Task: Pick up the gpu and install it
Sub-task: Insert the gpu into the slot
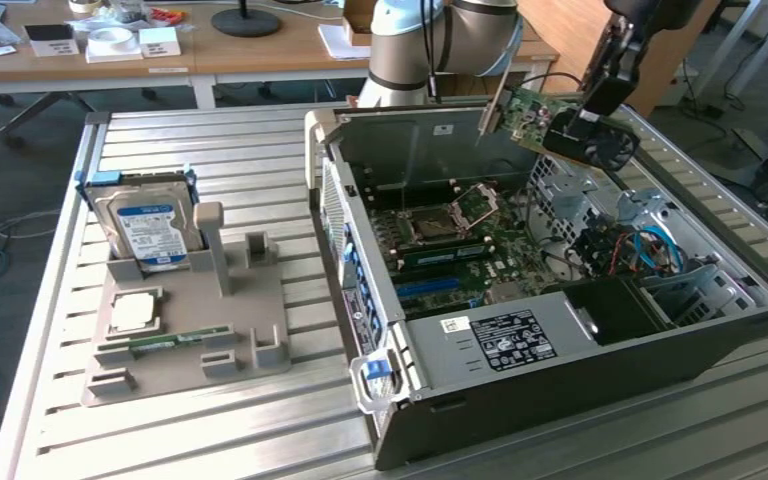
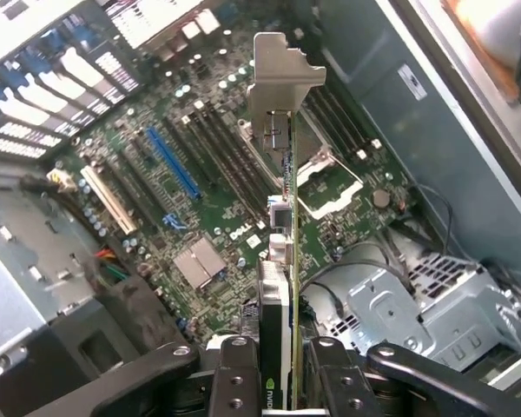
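— While the gripper hangs over the open computer case, what does it hold?
— It is clamped on the gpu, one card only: green board, black cooler with a round fan, pale metal bracket at its end. In the wrist view it stands edge-on between the fingers, above the motherboard.
— And on the tabletop?
— One case, toward the exterior view's right edge. One grey holder toward the left edge, carrying one hard drive, one processor and one memory stick.
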You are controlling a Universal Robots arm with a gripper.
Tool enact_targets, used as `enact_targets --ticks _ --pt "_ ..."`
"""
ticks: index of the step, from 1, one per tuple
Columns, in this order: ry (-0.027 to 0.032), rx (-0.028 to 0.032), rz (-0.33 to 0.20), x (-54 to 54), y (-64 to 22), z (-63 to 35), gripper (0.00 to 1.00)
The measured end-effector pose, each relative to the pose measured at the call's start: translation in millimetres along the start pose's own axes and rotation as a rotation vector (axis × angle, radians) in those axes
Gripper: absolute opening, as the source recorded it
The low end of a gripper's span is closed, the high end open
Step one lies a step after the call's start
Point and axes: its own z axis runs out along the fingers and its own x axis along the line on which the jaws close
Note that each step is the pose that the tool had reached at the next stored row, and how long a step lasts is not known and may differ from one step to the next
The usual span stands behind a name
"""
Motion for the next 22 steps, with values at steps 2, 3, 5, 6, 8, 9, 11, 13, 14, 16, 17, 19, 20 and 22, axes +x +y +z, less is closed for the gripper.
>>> enact_targets --ticks 2,3,5,6,8,9,11,13,14,16,17,19,20,22 --pt "0.0018 -0.0008 -0.034 0.0 0.0 0.0 0.27" --pt "0.0026 -0.0012 -0.052 0.0 0.0 0.0 0.27" --pt "0.0044 -0.0019 -0.086 0.0 0.0 0.0 0.27" --pt "0.0052 -0.0023 -0.103 0.0 0.0 0.1 0.27" --pt "0.0071 -0.0031 -0.140 0.0 0.0 0.1 0.27" --pt "0.0079 -0.0036 -0.158 0.0 0.0 0.2 0.27" --pt "0.0098 -0.0043 -0.194 0.0 0.0 0.2 0.27" --pt "0.0116 -0.0052 -0.231 0.0 0.0 0.3 0.27" --pt "0.0126 -0.0056 -0.249 0.0 0.0 0.3 0.27" --pt "0.0143 -0.0064 -0.285 0.0 0.0 0.5 0.27" --pt "0.0152 -0.0069 -0.303 0.0 0.0 0.5 0.27" --pt "0.0170 -0.0077 -0.339 0.0 0.0 0.6 0.27" --pt "0.0180 -0.0081 -0.358 0.0 0.0 0.6 0.27" --pt "0.0198 -0.0090 -0.394 0.0 0.0 0.8 0.27"
